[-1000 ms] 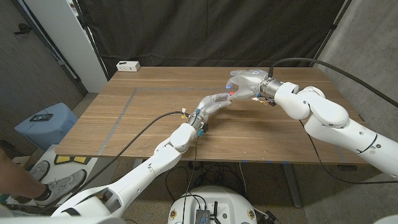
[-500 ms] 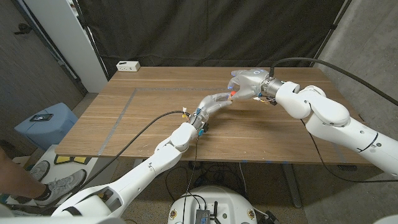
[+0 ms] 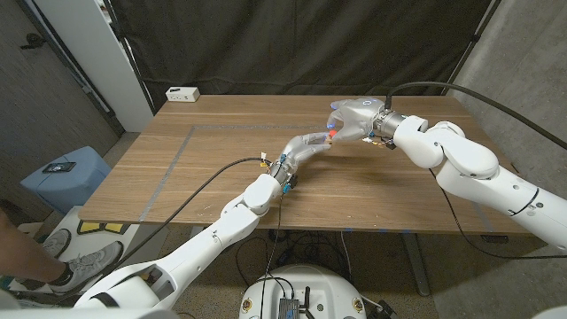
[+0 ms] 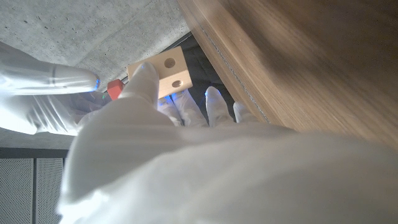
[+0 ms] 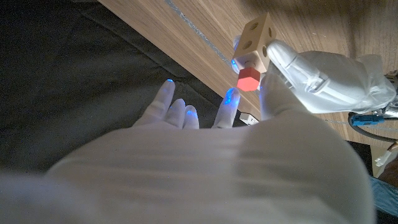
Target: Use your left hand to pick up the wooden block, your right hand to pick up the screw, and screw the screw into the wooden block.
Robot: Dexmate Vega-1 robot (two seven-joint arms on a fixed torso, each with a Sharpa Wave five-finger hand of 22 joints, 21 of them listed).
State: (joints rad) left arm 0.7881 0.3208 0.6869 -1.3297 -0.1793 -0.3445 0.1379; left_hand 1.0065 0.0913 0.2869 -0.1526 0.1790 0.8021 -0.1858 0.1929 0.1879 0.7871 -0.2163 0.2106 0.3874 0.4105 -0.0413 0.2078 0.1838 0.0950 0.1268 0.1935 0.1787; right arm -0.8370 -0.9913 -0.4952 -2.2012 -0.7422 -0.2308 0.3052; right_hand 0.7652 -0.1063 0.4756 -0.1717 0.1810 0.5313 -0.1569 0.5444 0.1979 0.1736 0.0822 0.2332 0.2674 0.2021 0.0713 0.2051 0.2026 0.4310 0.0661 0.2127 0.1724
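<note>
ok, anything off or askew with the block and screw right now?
Nothing stands out. The left robot hand holds the block above the table, holes visible and undamaged. The red screw sits against one block face, at the right robot hand's fingertips. Whether it enters straight is unclear.

Pale wooden block (image 5: 257, 42) w/ round holes, held above table; red hex-head screw (image 5: 248, 79) touching its face.

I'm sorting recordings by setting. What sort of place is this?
Probably a robotics lab or test bay: a wooden table stands before a black curtain and concrete wall, with cables trailing, while the left hand and right hand work a wooden block.
</note>
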